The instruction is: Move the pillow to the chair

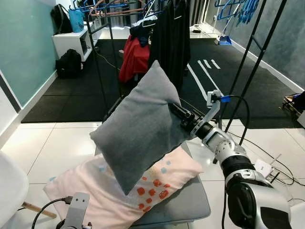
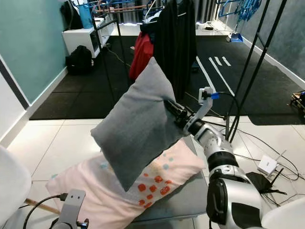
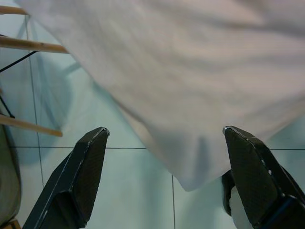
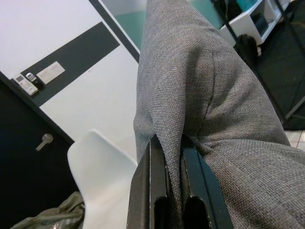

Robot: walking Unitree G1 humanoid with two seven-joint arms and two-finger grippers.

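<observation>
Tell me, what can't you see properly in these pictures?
- Right gripper: eye views, its fingertips are buried in the grey pillow.
- Pink pillow: eye views, the grey pillow covers its middle.
- White chair: eye views, cut off by the left edge; right wrist view, its seat is partly behind the grey pillow.
- Left gripper: eye views, cut off at the bottom edge.

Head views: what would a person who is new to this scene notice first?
The grey pillow stands out first, held up in the air in the middle by the right hand, which pinches its edge. Under it lies a pink pillow with red and blue dots on a grey seat. The left hand hangs open over the tiled floor at lower left.
</observation>
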